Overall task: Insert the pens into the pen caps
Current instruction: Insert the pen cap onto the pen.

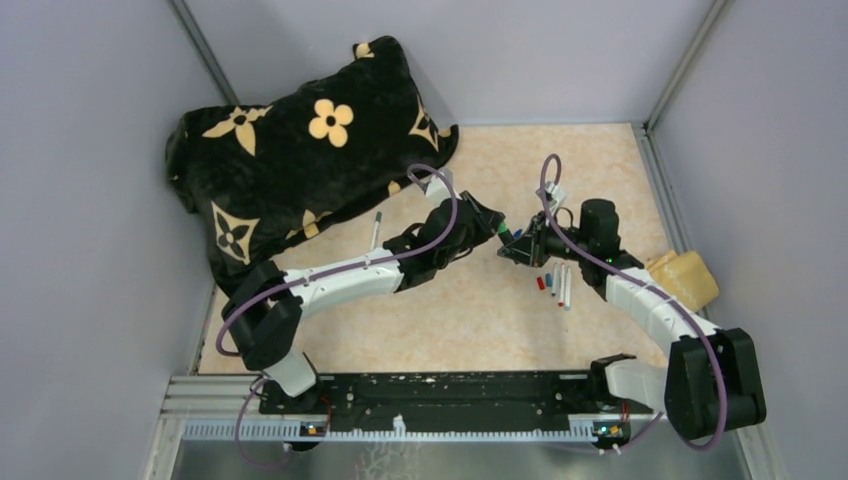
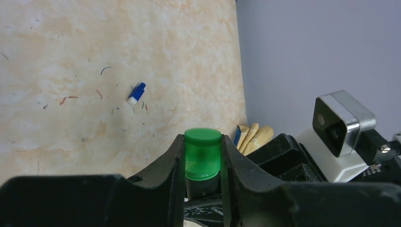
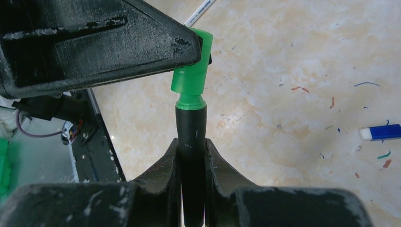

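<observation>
Left tool [image 2: 202, 146] clamped on green cap [image 2: 203, 158]; right tool [image 3: 191, 151] clamped on black pen [image 3: 191, 125], cap touching pen end.

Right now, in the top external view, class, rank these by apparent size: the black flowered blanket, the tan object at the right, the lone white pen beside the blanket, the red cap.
1. black flowered blanket
2. tan object
3. white pen, long but thin
4. red cap, smallest

Lab robot cell: grey walls [image 1: 90, 150], aluminium rail [image 1: 420, 428].
</observation>
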Motion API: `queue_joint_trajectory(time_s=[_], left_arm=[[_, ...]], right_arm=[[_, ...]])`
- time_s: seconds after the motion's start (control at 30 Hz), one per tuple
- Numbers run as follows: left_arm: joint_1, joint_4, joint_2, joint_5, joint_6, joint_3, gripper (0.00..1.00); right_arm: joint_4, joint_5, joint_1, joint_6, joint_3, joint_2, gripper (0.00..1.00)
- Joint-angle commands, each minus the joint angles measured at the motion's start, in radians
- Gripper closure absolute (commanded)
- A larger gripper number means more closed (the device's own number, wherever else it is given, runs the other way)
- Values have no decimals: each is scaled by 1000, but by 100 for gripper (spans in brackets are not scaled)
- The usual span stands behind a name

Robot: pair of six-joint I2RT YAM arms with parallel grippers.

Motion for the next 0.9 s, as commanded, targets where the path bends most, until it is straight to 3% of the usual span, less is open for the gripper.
queue_joint_trajectory(time_s=[0.0, 0.4, 0.6, 0.87], left_arm=[[-53, -82, 39, -63, 1, 68, 100], [-166, -263, 135, -218, 72, 241, 100], [-214, -270, 153, -257, 93, 257, 100], [-226, -206, 107, -233, 95, 207, 74]], right_arm=[[63, 38, 8, 33, -8, 7, 100], [79, 64, 9, 36, -15, -3, 100], [144, 30, -6, 99, -29, -13, 100], [224, -55, -33, 141, -49, -27, 100]])
